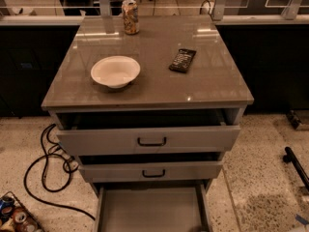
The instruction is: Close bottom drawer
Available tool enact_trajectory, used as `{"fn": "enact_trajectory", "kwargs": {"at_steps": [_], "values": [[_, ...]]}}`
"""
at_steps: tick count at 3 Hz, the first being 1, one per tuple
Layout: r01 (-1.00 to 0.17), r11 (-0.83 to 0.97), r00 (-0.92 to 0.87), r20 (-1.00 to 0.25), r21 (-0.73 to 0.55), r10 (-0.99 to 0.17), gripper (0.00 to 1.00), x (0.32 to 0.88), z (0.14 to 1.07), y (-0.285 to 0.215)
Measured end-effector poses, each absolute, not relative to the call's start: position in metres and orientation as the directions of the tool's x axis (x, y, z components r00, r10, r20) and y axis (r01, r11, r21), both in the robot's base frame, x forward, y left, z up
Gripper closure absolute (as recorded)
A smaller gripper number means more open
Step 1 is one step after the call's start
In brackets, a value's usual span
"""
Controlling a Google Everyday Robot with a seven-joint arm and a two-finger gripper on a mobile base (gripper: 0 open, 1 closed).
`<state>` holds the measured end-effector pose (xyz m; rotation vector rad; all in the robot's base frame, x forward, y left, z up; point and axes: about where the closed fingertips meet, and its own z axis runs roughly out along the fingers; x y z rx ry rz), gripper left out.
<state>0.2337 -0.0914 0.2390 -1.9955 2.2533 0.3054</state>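
The bottom drawer (150,209) of the grey cabinet is pulled far out toward me. Its plain grey interior shows at the bottom middle of the camera view. Its front panel and handle are cut off by the lower frame edge. The middle drawer (150,171) and the top drawer (148,139) above it each stand a little open, each with a black pull handle. My gripper is not in view.
On the cabinet top (212,88) stand a white bowl (115,71), a drinks can (130,16) and a dark packet (182,60). A black cable (46,168) loops on the speckled floor at left. A black bar (297,166) lies at right. Several small items (14,215) sit bottom left.
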Motion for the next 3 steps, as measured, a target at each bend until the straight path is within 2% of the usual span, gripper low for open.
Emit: {"fn": "enact_trajectory", "kwargs": {"at_steps": [3], "values": [[-0.991, 0.108, -0.125, -0.246, 0.083, -0.961, 1.00, 0.252, 0.179, -0.060]]}}
